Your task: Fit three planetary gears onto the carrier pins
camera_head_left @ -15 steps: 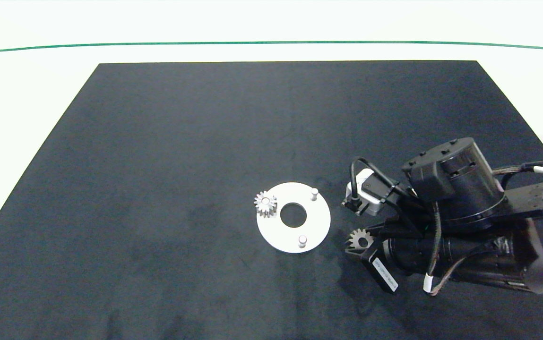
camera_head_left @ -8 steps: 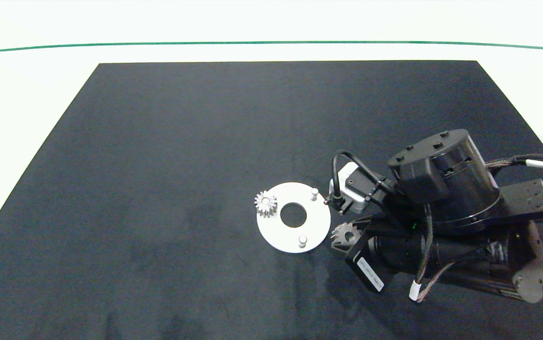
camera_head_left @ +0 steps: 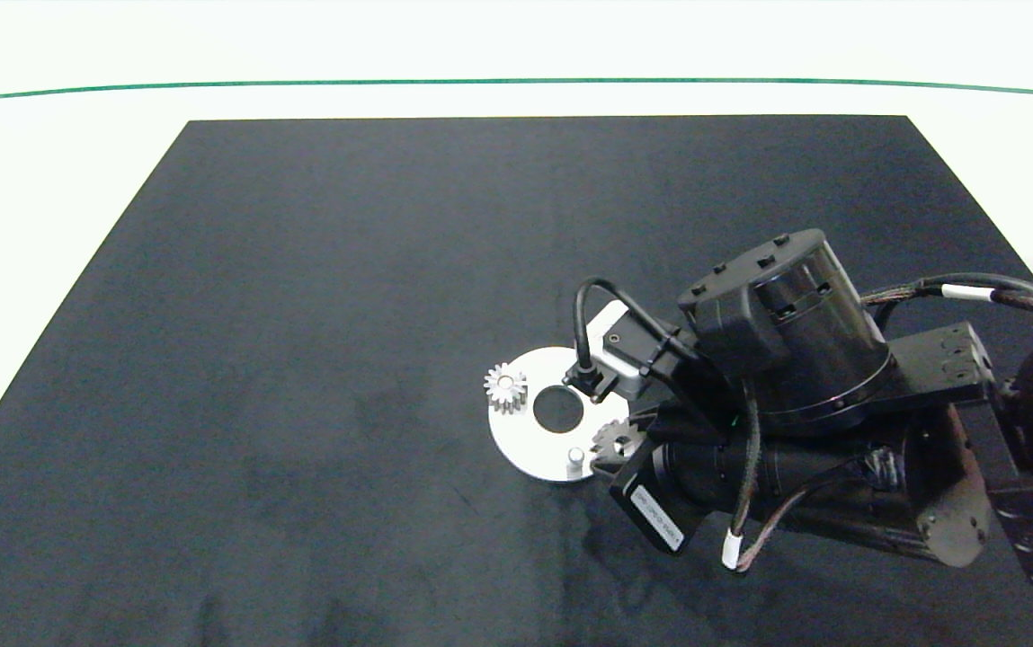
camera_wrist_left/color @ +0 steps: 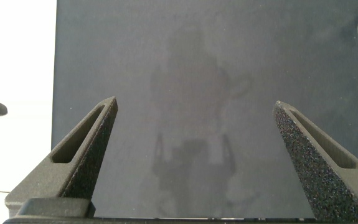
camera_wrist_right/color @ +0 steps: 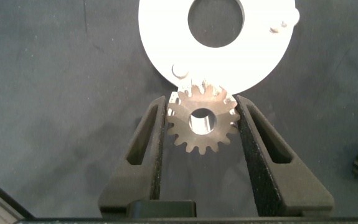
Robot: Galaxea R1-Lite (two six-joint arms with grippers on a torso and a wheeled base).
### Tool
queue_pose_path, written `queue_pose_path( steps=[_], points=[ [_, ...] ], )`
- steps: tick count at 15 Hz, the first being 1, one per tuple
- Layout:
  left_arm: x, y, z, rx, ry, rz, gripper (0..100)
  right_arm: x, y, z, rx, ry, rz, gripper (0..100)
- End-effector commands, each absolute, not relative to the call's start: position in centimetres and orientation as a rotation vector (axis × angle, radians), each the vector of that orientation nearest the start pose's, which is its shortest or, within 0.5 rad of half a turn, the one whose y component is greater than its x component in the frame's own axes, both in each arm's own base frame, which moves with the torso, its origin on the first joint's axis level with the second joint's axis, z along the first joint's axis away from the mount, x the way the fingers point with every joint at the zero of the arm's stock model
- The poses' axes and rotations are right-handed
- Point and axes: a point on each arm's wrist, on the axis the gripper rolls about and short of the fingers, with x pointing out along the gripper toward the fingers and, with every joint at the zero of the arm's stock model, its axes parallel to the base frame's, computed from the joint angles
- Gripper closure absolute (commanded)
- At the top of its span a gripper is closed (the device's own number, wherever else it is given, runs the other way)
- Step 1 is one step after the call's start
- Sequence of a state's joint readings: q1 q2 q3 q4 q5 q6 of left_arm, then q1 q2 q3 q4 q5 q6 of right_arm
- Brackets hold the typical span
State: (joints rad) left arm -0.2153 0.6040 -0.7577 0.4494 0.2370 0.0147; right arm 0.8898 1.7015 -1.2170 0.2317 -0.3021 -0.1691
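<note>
Right gripper [camera_wrist_right/color: 202, 118] has its fingers clamped on a planetary gear [camera_wrist_right/color: 202, 122], held flat, bore pointing down. Just beyond the fingertips stands a bare carrier pin [camera_wrist_right/color: 179, 70] near the white carrier disc's [camera_wrist_right/color: 166, 37] rim, off to one side of the bore. That offset is what matters! Farther across the disc, one gear sits seated [camera_head_left: 505, 388]. The left gripper [camera_wrist_left/color: 200, 155] waits wide open over bare counter [camera_wrist_left/color: 197, 74], well apart.
</note>
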Motion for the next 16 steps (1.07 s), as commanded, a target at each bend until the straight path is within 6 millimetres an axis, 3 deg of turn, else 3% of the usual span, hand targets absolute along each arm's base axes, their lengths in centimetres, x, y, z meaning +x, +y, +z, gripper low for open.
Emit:
queue_pose_path(
  steps=[1,16],
  points=[
    [1.1,0.3,24.2,0.08,0.287,0.03,0,20.3,24.1,20.9,-0.583,0.575,0.617,99],
    [0.2,0.5,24.0,0.067,0.254,0.056,0,20.9,25.3,19.8,-0.597,0.595,0.623,99]
  ],
)
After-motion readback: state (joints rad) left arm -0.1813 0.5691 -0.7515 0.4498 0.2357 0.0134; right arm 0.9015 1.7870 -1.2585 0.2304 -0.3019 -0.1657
